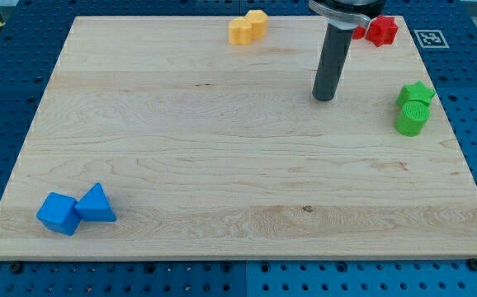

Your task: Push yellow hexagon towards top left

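Two yellow blocks sit touching at the view's top centre: a yellow block on the left and the yellow hexagon just up and right of it. My tip rests on the wooden board, to the right of and below the yellow pair, well apart from them.
A red star-like block and a second red block, partly hidden by the rod, lie at the top right. A green star touches a green cylinder at the right edge. A blue cube and blue triangle sit bottom left.
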Robot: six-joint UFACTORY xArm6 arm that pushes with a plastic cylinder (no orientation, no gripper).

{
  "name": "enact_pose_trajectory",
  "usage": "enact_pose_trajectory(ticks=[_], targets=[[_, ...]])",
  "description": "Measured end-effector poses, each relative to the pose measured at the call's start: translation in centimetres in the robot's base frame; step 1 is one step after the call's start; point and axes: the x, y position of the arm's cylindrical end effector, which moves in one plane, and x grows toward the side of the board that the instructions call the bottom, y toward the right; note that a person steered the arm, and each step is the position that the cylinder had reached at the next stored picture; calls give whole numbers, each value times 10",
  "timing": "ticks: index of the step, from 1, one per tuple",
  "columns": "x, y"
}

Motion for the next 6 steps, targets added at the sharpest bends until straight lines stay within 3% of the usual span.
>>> enact_pose_trajectory(ticks=[3,5,6], targets=[[-7,0],[-95,8],[-104,8]])
